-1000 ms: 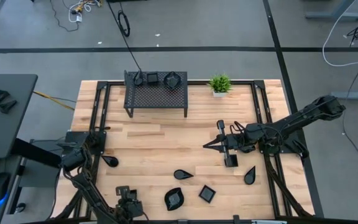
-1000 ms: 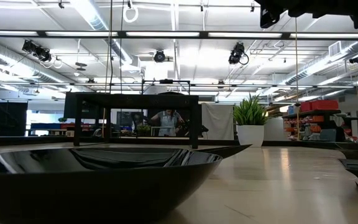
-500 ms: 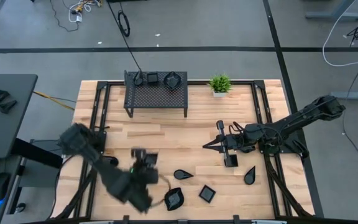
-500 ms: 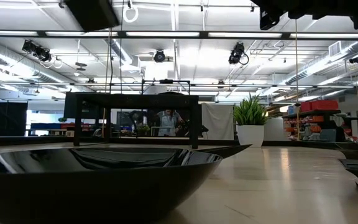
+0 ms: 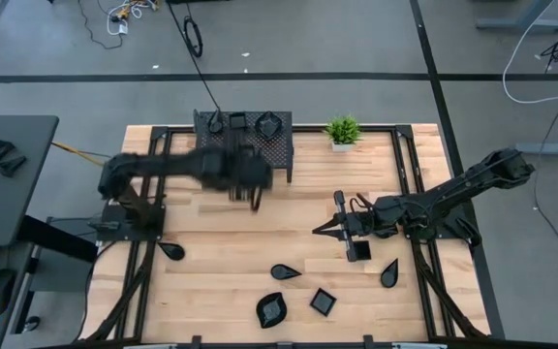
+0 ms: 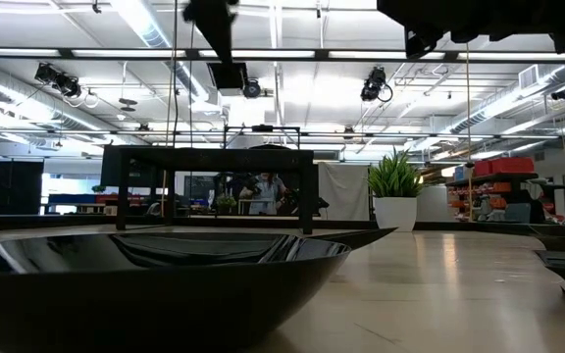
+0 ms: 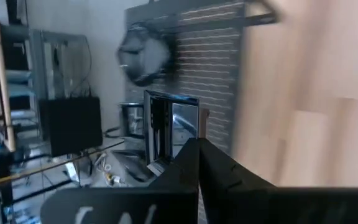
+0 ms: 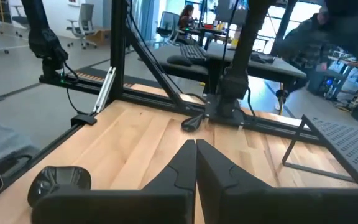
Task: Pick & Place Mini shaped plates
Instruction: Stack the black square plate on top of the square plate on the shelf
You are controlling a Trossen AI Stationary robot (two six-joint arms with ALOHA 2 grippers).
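Several glossy black mini plates lie flat on the wooden table: teardrops (image 5: 170, 250) (image 5: 284, 271) (image 5: 388, 273), a wavy one (image 5: 271, 310) and squares (image 5: 323, 301) (image 5: 359, 250). More plates sit on the black mesh rack (image 5: 243, 145), among them a wavy one (image 5: 269, 123). My left gripper (image 5: 256, 199) hangs blurred over the middle of the rack's near edge. In its wrist view it (image 7: 197, 144) is shut with a square plate (image 7: 169, 124) at its tips. My right gripper (image 5: 316, 230) is shut on nothing, level above the table's middle right and pointing left. My left gripper pinches the square plate by one rim (image 7: 190, 135), right at the fingertips. The plate stands edge-on out from the tips, its glossy hollow in view. It is lifted clear of the table and rack. The fingers slant downward.
A small green potted plant (image 5: 342, 131) stands right of the rack at the far edge. Black frame rails run along the table's left and right sides. The wavy plate (image 6: 155, 275) fills the low view's foreground. Bare wood lies between the rack and the plates.
My left gripper has swung fast from the table's near left corner, up and toward the far edge, to the middle of the rack's near edge, turning as it went. The plates on the table and the rack have kept their places.
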